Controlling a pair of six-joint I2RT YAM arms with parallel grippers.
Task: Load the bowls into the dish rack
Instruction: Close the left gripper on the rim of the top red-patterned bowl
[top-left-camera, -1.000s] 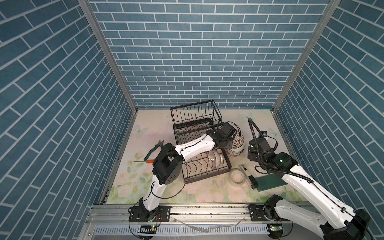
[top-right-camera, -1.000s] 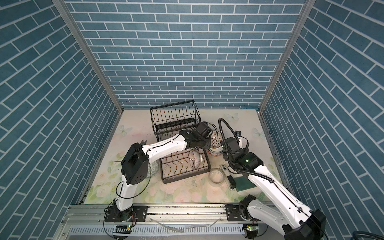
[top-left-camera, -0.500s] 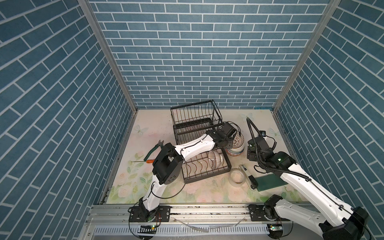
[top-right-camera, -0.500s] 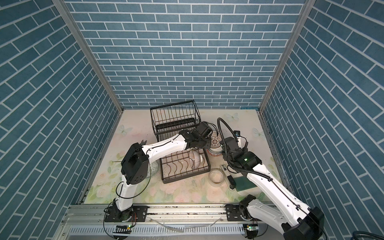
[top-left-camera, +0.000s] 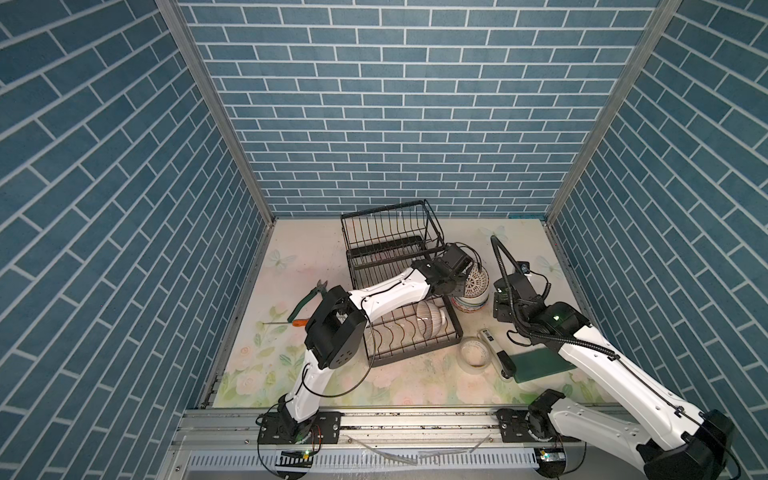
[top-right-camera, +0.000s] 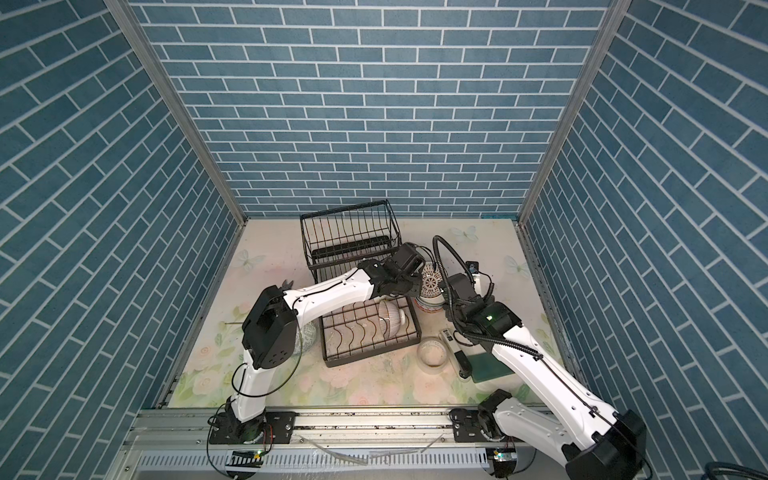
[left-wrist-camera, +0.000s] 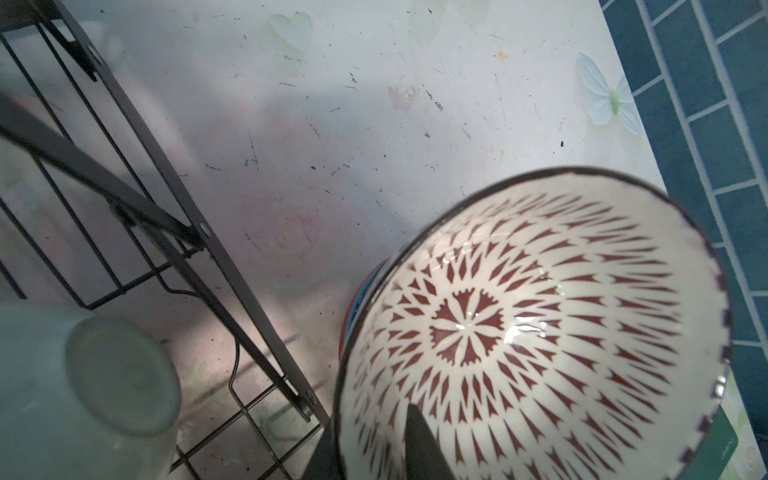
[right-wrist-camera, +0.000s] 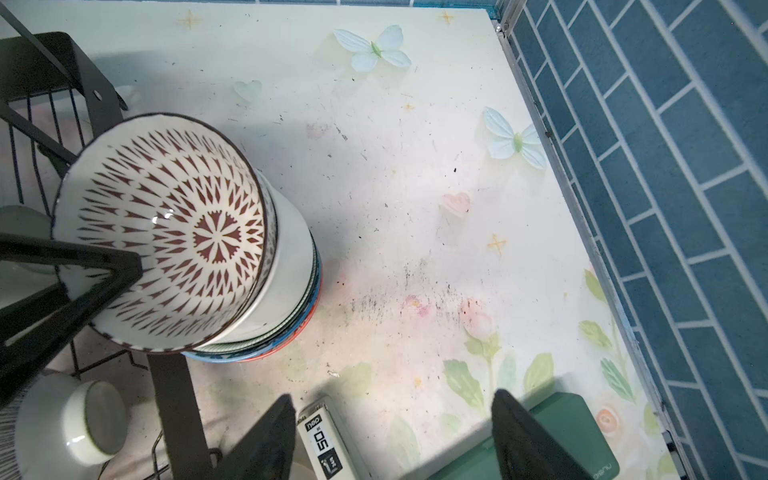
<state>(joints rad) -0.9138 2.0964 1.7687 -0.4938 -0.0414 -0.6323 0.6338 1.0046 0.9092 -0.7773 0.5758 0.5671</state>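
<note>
A white bowl with a dark red lattice inside (top-left-camera: 476, 282) (top-right-camera: 432, 282) tilts on top of a stack of bowls (top-left-camera: 469, 302) beside the black wire dish rack (top-left-camera: 386, 232) (top-right-camera: 349, 232). My left gripper (top-left-camera: 459, 283) (left-wrist-camera: 370, 432) is closing on its rim, one finger inside the bowl and one outside. A brown-striped bowl (top-left-camera: 430, 318) (right-wrist-camera: 70, 419) stands in the rack's lower tray. A pale green bowl (left-wrist-camera: 83, 386) lies next to the rack's wires. My right gripper (top-left-camera: 502, 313) (right-wrist-camera: 392, 399) hangs open over the table, to the right of the stack.
A translucent tape ring (top-left-camera: 473, 353), a stapler (top-left-camera: 496, 353) (right-wrist-camera: 324, 440) and a green pad (top-left-camera: 540, 363) lie front right, near the right gripper. Pliers (top-left-camera: 309, 297) and an orange-handled screwdriver (top-left-camera: 286, 322) lie left of the rack. The table's right edge meets the blue tile wall.
My left gripper's jaws have narrowed onto the lattice bowl's rim. The right arm has edged slightly left, still open.
</note>
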